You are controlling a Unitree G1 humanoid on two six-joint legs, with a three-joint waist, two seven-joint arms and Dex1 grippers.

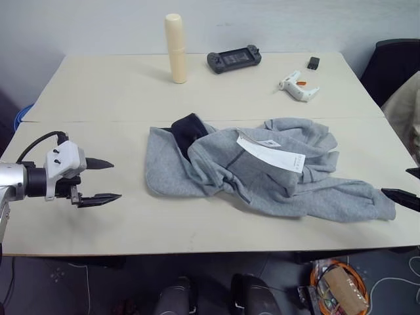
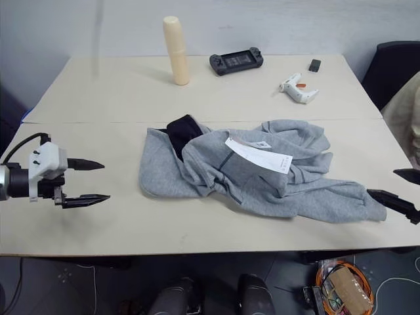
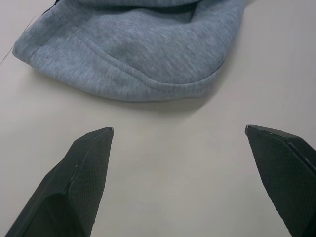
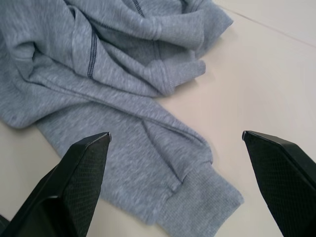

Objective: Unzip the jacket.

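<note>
from the head views we see the jacket (image 1: 262,167) lying crumpled in the middle of the near desk (image 1: 98,216), its black collar lining turned up at the left and a white paper tag (image 1: 270,155) on top. our left gripper (image 1: 98,180) hovers over bare desk well to the left of the jacket, fingers spread wide and holding nothing. our right gripper (image 2: 399,190) shows as two black fingertips at the right edge, just beside the jacket's sleeve end, also wide open and empty. on the far desk stand a cream cylinder (image 1: 175,48), a black handheld controller (image 1: 233,59), a white glue gun (image 1: 298,86) and a small black object (image 1: 314,63), all well apart from the jacket. a seam runs between the two desks just behind the jacket.

the left wrist view adds the jacket's rounded hem, with open desk between it and our fingertips (image 3: 91,163).

the right wrist view shows the ribbed cuff (image 4: 202,197) of the sleeve lying flat between our fingertips (image 4: 81,168), with clear desk beside it.
</note>
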